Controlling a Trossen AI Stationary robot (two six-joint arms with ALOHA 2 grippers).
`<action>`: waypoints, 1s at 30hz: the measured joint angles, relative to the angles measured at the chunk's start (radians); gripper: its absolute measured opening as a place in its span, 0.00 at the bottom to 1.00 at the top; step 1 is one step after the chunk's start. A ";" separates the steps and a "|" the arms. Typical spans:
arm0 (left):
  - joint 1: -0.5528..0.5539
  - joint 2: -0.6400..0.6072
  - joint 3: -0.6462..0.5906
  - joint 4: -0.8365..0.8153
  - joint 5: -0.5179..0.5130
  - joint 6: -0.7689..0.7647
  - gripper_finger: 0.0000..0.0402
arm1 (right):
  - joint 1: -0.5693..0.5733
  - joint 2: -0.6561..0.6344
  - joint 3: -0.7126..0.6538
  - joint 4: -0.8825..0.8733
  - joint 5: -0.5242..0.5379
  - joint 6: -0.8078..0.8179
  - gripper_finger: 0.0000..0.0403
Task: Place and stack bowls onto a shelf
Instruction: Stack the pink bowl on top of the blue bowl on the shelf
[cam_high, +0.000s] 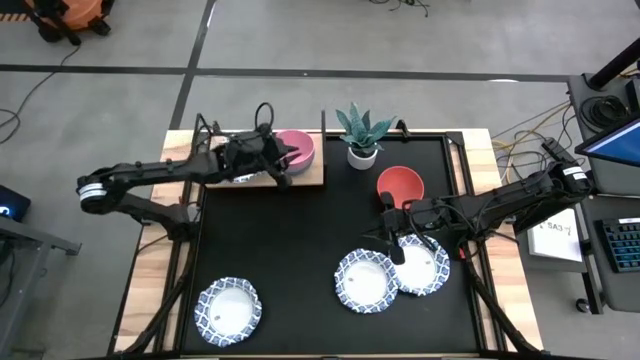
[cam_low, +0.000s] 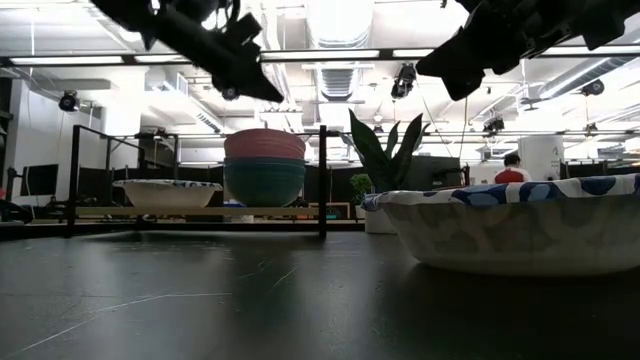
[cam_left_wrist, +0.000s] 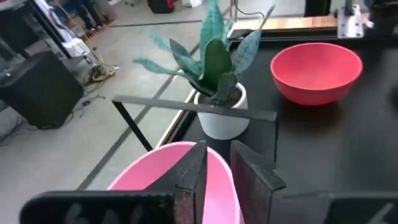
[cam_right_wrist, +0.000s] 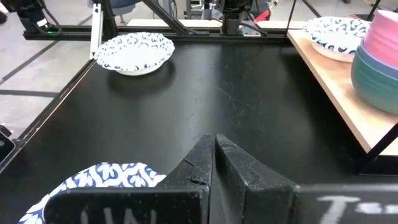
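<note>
Room: open workshop with ceiling lights, grey floor, cables; a person (cam_low: 511, 168) shows far behind the counter
Counter (cam_high: 300, 250): black top with light-wood edges on both sides
Shelf (cam_high: 305, 177): wood board on a thin black frame at the counter's far edge, left of the plant (cam_high: 362, 133)
Stack (cam_low: 264, 166): on the shelf, pink bowl (cam_high: 298, 150) on top, a blue one under it, a green one at the bottom
Shelf patterned bowl (cam_low: 167, 192): white with blue rim, on the shelf just left of the stack, mostly under the left arm from above
Red bowl (cam_high: 400, 184): on the counter near the plant's white pot, apart from it
Patterned pair: one bowl (cam_high: 366, 280) at centre-right near the front, a second (cam_high: 423, 265) touching it on the right
Lone patterned bowl (cam_high: 228, 308): front left, well apart from the others
Left hand (cam_left_wrist: 216, 168): above the pink bowl's rim on the shelf, fingers nearly together with a thin gap, gripping nothing
Right hand (cam_right_wrist: 215, 154): raised over the patterned pair, fingers pressed shut, empty
</note>
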 joint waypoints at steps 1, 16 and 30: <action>0.000 0.002 -0.025 0.028 -0.003 -0.010 0.12 | 0.000 0.000 0.000 0.000 0.000 0.000 0.02; 0.000 0.133 -0.084 0.088 -0.005 -0.126 0.09 | 0.000 0.000 0.000 0.001 0.000 0.000 0.02; 0.036 0.036 -0.027 -0.060 -0.213 0.012 0.09 | 0.000 0.000 0.000 0.001 -0.001 -0.003 0.02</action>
